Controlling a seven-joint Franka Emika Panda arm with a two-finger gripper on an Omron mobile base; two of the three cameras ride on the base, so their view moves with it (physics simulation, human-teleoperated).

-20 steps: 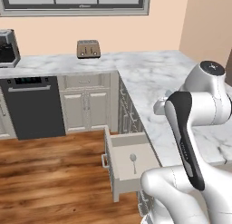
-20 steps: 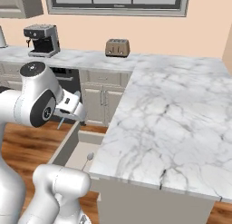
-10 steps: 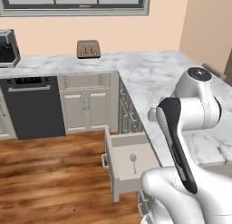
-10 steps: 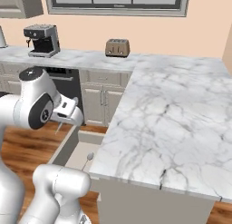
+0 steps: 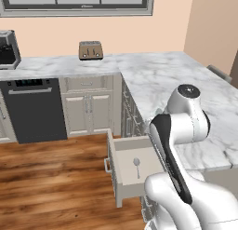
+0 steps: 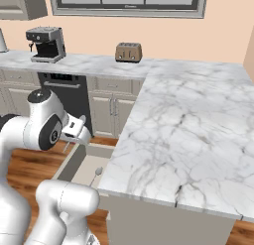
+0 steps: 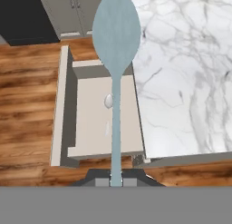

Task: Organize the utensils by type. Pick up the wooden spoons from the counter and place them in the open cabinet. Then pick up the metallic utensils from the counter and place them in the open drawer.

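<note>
Looking from the left base view, the open drawer (image 5: 122,175) juts out from the cabinet fronts over the wood floor (image 5: 51,187), with free floor on its front and left. A silver-grey spoon (image 5: 137,165) lies on its pale bottom, bowl toward the cabinets. The marble surface (image 5: 158,80) runs back along the right to a toaster (image 5: 90,50) by the wall.

From the right base view, the arm's white hand (image 6: 75,131) hangs just above the drawer's far side, with a thin handle (image 6: 66,147) slanting down from it. The silver-grey spoon (image 6: 95,175) rests inside the drawer (image 6: 67,162), close under the surface's edge (image 6: 144,197). A coffee machine (image 6: 47,43) stands at the back wall.

In the hand view, the tool (image 7: 116,178) is pressed together on the handle end of the pale teal-blue spoon (image 7: 116,32), which reaches straight ahead over the drawer (image 7: 59,128). The silver-grey spoon (image 7: 108,101) lies below it on the drawer bottom, the surface's edge just beside on the right.
</note>
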